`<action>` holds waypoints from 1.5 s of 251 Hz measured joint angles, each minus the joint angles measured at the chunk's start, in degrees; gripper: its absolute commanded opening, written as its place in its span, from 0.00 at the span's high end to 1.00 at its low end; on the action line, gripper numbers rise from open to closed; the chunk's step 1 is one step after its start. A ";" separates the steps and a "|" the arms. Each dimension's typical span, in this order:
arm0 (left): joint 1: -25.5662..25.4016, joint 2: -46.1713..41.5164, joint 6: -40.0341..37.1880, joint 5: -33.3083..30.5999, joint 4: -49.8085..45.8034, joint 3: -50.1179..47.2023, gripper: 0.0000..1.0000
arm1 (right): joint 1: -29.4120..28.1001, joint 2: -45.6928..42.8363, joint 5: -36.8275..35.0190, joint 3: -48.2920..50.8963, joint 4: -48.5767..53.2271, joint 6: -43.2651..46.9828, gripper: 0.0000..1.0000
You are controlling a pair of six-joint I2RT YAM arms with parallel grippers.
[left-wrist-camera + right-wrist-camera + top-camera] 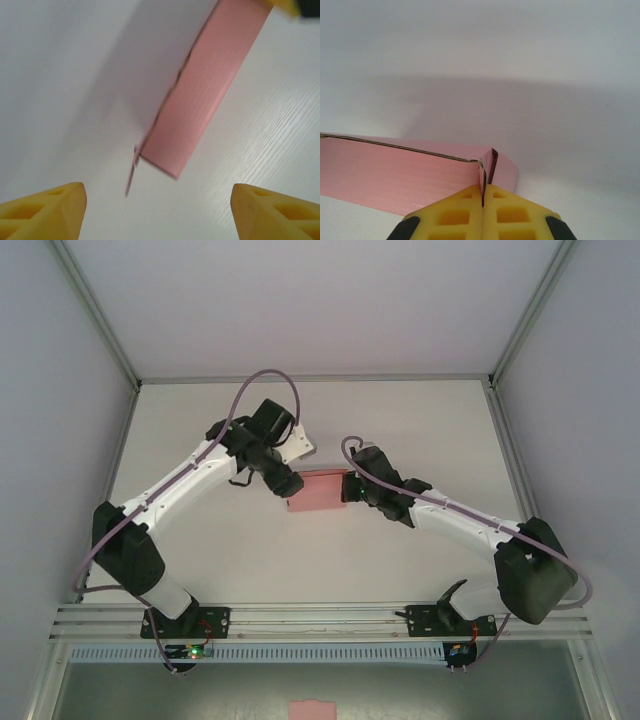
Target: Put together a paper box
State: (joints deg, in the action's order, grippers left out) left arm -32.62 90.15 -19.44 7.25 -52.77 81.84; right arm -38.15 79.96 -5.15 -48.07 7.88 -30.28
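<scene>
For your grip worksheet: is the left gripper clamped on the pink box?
No: the left gripper stands open, clear of the paper box.

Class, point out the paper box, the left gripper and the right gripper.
paper box (200, 100), left wrist view: on its long pink side face.
left gripper (157, 200), left wrist view: midway between its open yellow jaws.
right gripper (483, 194), right wrist view: where its shut jaws pinch the box wall.

I see a plain pink thin-card box (210, 85) (its cut edges dark) on a white table (270, 130) with fine pale streaks; the left gripper (157, 195) and right gripper (483, 199) both have yellow fingers
</scene>
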 measured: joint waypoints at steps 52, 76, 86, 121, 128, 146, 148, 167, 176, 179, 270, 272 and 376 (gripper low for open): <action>0.00 2.38 4.07 -5.35 2.19 -2.93 0.49 | 0.00 0.96 0.07 -1.20 0.83 0.17 1.00; 0.00 4.52 5.42 -6.93 3.19 -1.64 0.52 | 0.00 1.77 0.20 -2.03 1.09 0.24 1.00; 0.02 5.20 5.68 -7.32 3.61 -1.09 0.52 | 0.00 2.08 0.26 -2.34 1.11 0.26 1.00; 0.11 6.58 6.75 -7.65 4.28 0.31 0.79 | 0.00 2.49 0.33 -2.82 1.51 0.55 1.00; 0.13 6.84 6.99 -7.80 4.24 0.66 0.81 | 0.00 2.49 0.37 -2.82 1.55 0.61 1.00; 0.13 7.34 7.23 -8.24 4.22 1.18 0.75 | 0.00 2.51 0.46 -2.89 1.55 0.63 1.00; 0.13 7.41 7.39 -8.37 4.22 1.22 0.74 | 0.00 2.54 0.46 -2.89 1.55 0.63 1.00; 0.17 7.52 8.13 -9.07 4.15 1.22 0.73 | 0.00 2.64 0.46 -3.10 1.75 0.68 1.00; 0.26 7.52 8.26 -9.25 4.15 1.25 0.73 | 0.00 2.69 0.44 -3.17 1.84 0.68 1.00; 0.28 7.52 8.41 -9.33 4.15 1.22 0.73 | 0.00 2.69 0.44 -3.17 1.88 0.68 1.00; 0.50 7.52 9.64 -9.64 4.20 0.46 0.72 | -0.02 2.69 0.46 -3.19 1.99 1.75 1.00; 0.50 7.52 9.64 -9.64 4.20 0.37 0.72 | -0.02 2.69 0.48 -3.19 1.99 1.75 1.00; 1.64 7.54 11.58 -7.69 4.07 -0.50 1.00 | -0.63 2.95 0.87 -3.39 2.16 2.21 1.00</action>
State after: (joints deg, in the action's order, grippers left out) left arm -30.98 97.69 -7.86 -0.45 -48.71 81.34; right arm -38.79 82.91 -4.27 -51.46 10.04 -28.08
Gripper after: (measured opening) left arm 0.050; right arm 0.052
